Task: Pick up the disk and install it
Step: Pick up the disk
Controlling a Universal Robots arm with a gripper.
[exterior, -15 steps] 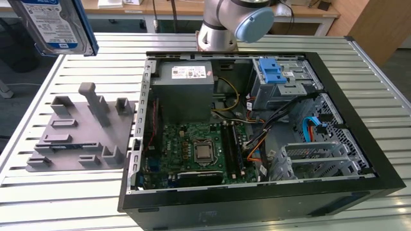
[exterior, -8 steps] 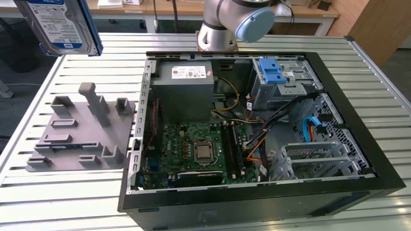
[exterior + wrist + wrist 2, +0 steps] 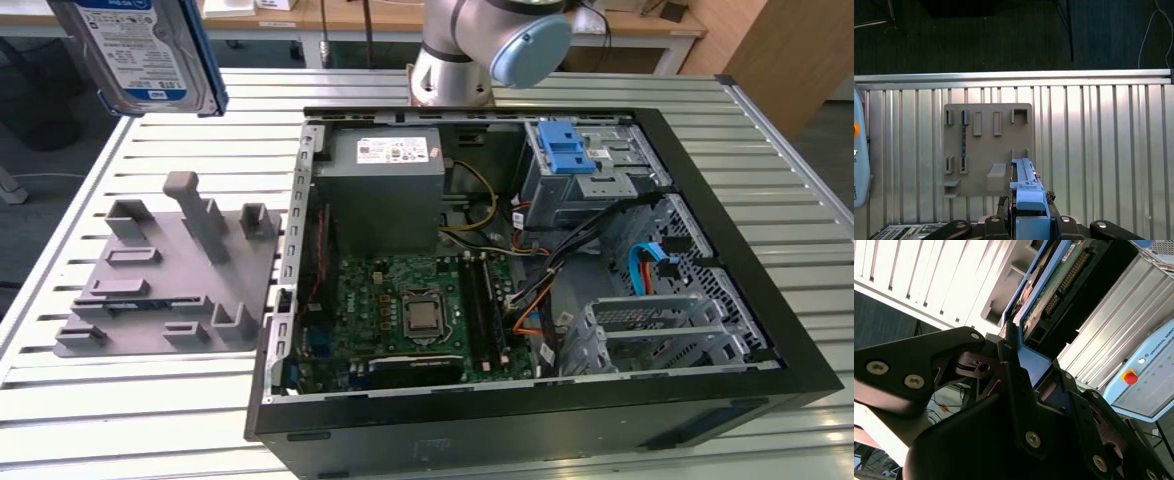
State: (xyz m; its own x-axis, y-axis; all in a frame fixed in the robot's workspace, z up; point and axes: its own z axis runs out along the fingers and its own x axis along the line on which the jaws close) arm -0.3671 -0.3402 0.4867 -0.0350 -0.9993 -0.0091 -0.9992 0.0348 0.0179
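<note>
One disk (image 3: 147,55) hangs above the grey fixture plate (image 3: 160,290) on the slatted surface (image 3: 134,400), gripper (image 3: 1029,367) clamped across its blue bracket (image 3: 1029,197); rigid, fairly heavy, likely shock-sensitive, so those bracket edges seem the safest hold

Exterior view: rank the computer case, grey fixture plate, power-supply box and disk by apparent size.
1. computer case
2. grey fixture plate
3. power-supply box and disk: they look about alike. The disk is held up nearer the camera and cut by the frame edge, so unranked.
</note>
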